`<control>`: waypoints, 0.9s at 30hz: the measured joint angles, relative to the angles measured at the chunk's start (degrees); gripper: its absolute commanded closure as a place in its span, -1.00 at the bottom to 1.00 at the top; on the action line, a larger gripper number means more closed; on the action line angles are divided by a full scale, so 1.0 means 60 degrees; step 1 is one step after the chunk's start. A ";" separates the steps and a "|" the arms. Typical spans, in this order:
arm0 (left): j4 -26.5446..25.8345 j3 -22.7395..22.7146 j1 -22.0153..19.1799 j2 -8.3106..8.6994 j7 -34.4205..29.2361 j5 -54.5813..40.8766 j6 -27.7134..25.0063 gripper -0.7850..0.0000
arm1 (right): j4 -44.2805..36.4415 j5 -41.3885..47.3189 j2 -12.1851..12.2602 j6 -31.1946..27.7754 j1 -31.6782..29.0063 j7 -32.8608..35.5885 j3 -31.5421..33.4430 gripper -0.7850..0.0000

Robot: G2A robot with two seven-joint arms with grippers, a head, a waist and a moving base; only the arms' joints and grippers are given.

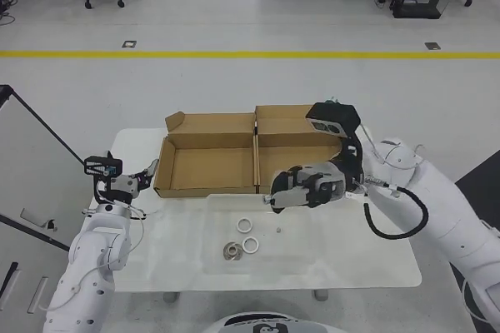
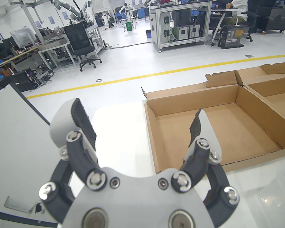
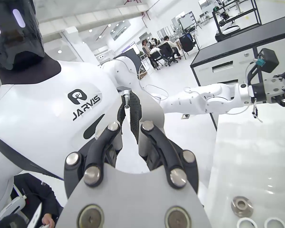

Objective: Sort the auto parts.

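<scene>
Right gripper (image 3: 128, 106) clamps a metal bolt (image 3: 126, 96) at the cardboard box (image 2: 228, 129) near wall. Left gripper (image 2: 137, 119) is spread wide, left of it. White rings (image 1: 245, 225) and a flange (image 1: 232, 249) lie nearer.

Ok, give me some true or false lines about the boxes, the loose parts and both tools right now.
Two cardboard boxes stand side by side. True.
The right tool grips a small metal bolt. True.
The left tool holds a white ring. False: it is open, holding nothing.
Two white rings lie on the table. True.
The metal flange sits inside a box. False: it lies on the table beside a ring.
</scene>
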 measured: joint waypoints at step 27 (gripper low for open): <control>0.0000 0.0000 0.0000 0.0000 0.0000 0.0000 0.0000 -1.00 | -0.0836 0.4900 -0.1044 0.0030 0.0089 0.0027 0.0668 1.00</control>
